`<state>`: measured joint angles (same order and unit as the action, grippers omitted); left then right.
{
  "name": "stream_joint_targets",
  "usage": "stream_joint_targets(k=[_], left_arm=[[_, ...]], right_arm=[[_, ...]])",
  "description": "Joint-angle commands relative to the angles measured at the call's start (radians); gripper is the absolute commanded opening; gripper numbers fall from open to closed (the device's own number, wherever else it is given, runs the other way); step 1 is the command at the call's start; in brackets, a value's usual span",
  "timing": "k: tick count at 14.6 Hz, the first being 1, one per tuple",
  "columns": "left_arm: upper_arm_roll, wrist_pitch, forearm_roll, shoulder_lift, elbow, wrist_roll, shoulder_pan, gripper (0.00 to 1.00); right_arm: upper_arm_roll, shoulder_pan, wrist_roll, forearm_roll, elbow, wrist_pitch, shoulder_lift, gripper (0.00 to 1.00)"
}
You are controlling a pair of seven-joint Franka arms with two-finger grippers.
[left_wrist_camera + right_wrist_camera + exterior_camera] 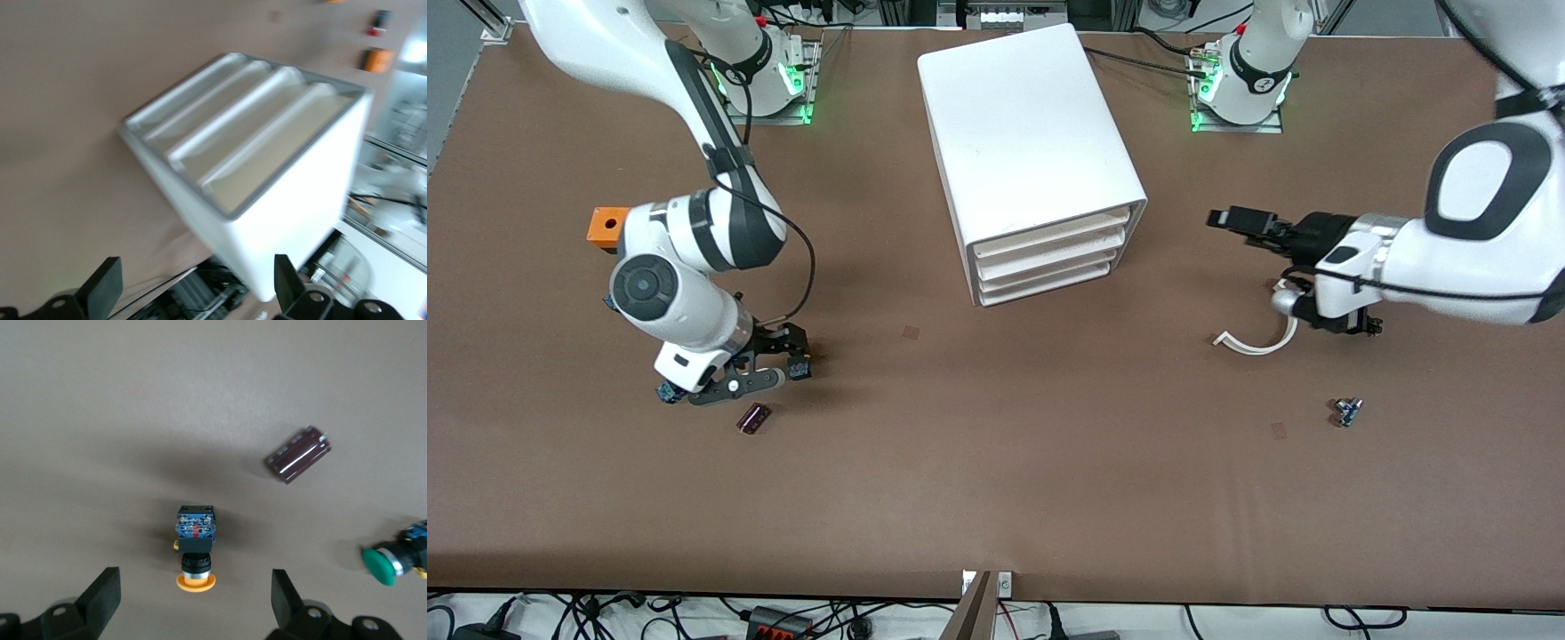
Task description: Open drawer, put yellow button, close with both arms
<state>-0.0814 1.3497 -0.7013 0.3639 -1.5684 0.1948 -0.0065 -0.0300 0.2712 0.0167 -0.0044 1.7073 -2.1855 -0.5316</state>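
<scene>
The yellow button [195, 547] lies on its side on the brown table, orange-yellow cap toward my right gripper [197, 593], which hangs open just above it with a finger on either side. In the front view the yellow button [800, 364] shows at the tip of the right gripper [791, 354], toward the right arm's end. The white cabinet [1032, 142] stands mid-table with its drawers [1049, 253] all pushed in. My left gripper [1227, 219] hangs open in the air beside the cabinet, toward the left arm's end, holding nothing. Its wrist view faces the drawers [253, 127].
A dark red cylinder [753, 418] and a green-capped button [392, 563] lie close to the yellow button. An orange block [607, 225] sits by the right arm. A white curved strip [1258, 342] and a small blue part [1347, 412] lie under the left arm.
</scene>
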Motion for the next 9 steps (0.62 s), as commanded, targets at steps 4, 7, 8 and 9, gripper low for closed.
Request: stream_joint_targets(k=[4, 7, 8, 9], left_arm=[[-0.046, 0.228, -0.291, 0.049, -0.221, 0.453, -0.013, 1.00], [-0.050, 0.256, -0.424, 0.058, -0.297, 0.584, -0.018, 1.00], [-0.070, 0.253, -0.438, 0.067, -0.311, 0.598, -0.018, 1.00], [-0.090, 0.249, -0.440, 0.075, -0.314, 0.612, -0.017, 0.98]], right_arm=[[-0.002, 0.002, -0.018, 0.050, -0.058, 0.001, -0.102, 1.00], [-0.002, 0.002, -0.020, 0.049, -0.071, 0.001, -0.140, 1.00], [-0.002, 0.002, -0.023, 0.049, -0.071, -0.002, -0.154, 1.00], [-0.002, 0.003, -0.027, 0.049, -0.072, -0.014, -0.160, 1.00]])
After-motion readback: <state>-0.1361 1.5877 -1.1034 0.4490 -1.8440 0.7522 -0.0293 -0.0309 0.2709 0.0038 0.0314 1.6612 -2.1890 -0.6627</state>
